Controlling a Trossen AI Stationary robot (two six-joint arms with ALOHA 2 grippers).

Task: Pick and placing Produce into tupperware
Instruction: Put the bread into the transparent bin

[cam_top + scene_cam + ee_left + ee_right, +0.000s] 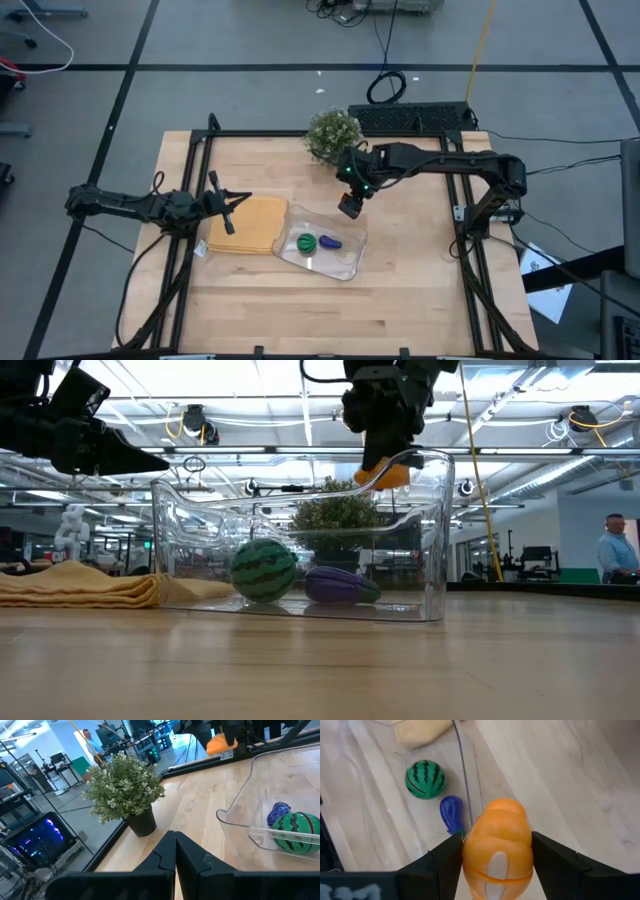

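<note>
My right gripper (350,206) hangs over the far right rim of the clear tupperware (345,262), shut on the rounded orange piece (390,475). The round green piece (306,243) and the elongated purple piece (330,241) lie side by side on the tupperware's floor. The low view shows the green piece (264,569) and the purple piece (340,586) through the clear wall. My left gripper (232,207) is shut and empty, raised above the tan mat (255,228) left of the tupperware. My right gripper (495,857) pinches the orange piece between its two fingers, one on each side (470,851). The fingers point down from above. The piece is lifted clear and hangs well above the tupperware's rim (420,457).
A bushy green potted plant (332,135) stands at the table's far edge, just behind my right arm. A black frame (190,135) runs around the table. The near half of the wooden table (330,320) is bare. A person (612,555) stands far off in the room.
</note>
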